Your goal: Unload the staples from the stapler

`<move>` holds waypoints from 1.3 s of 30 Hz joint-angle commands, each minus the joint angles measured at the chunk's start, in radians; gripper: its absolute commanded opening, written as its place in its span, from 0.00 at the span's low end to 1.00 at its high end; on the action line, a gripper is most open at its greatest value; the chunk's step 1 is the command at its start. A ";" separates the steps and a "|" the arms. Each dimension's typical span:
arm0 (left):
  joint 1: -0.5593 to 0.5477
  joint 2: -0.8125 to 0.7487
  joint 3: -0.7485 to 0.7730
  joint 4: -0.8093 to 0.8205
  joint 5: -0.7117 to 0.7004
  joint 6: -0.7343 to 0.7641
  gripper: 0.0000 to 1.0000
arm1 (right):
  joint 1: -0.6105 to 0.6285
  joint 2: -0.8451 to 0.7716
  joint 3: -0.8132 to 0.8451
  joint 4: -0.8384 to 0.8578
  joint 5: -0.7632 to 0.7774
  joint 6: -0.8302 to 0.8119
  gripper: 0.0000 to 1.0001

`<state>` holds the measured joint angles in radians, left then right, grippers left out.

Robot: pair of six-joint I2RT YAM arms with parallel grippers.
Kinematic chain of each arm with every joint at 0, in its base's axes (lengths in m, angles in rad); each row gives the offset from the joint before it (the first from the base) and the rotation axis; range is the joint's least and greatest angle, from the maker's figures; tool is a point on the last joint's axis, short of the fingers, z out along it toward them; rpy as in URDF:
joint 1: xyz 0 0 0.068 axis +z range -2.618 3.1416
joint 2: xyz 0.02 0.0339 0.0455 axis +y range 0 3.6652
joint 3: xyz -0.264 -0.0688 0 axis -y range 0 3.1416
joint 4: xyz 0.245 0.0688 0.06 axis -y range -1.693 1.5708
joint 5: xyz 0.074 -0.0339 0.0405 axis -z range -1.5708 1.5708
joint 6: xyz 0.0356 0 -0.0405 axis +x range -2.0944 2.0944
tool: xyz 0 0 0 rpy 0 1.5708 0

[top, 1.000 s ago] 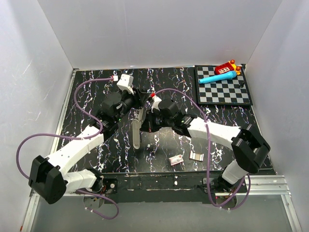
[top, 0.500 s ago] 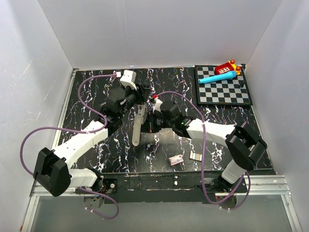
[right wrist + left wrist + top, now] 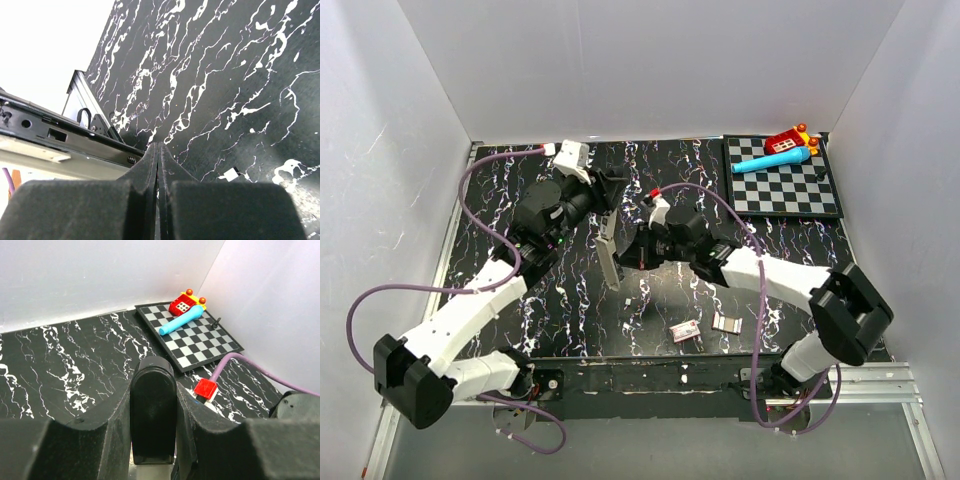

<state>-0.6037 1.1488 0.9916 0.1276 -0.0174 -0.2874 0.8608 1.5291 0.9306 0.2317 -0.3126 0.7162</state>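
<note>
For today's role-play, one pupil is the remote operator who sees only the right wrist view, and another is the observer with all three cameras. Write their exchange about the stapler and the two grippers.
Operator: My right gripper looks shut with nothing visible in it. Where is the stapler?
Observer: The left gripper clamps the stapler by its far end, and its long body runs toward the near side.
Operator: How close am I to it?
Observer: From above, your gripper sits just to the right of the stapler's middle. I cannot tell whether they are touching.
</note>
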 commanded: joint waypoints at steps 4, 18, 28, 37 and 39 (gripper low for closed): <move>0.001 -0.133 0.085 -0.039 0.017 0.028 0.00 | -0.019 -0.150 -0.029 -0.100 0.078 -0.086 0.01; 0.001 -0.245 0.079 -0.052 0.010 0.062 0.00 | -0.017 -0.333 -0.093 -0.282 0.126 -0.116 0.01; 0.001 -0.277 0.065 -0.051 0.046 0.067 0.00 | 0.024 -0.247 -0.098 -0.123 0.020 0.008 0.01; 0.001 -0.294 0.059 -0.057 0.036 0.065 0.00 | 0.129 -0.126 -0.032 -0.022 0.060 0.084 0.01; 0.001 -0.304 0.050 -0.059 0.031 0.056 0.00 | 0.136 -0.107 -0.038 0.018 0.079 0.107 0.01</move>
<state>-0.6041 0.8974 1.0168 0.0196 0.0227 -0.2199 0.9894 1.3952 0.8581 0.1158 -0.2577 0.7601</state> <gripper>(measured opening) 0.309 0.021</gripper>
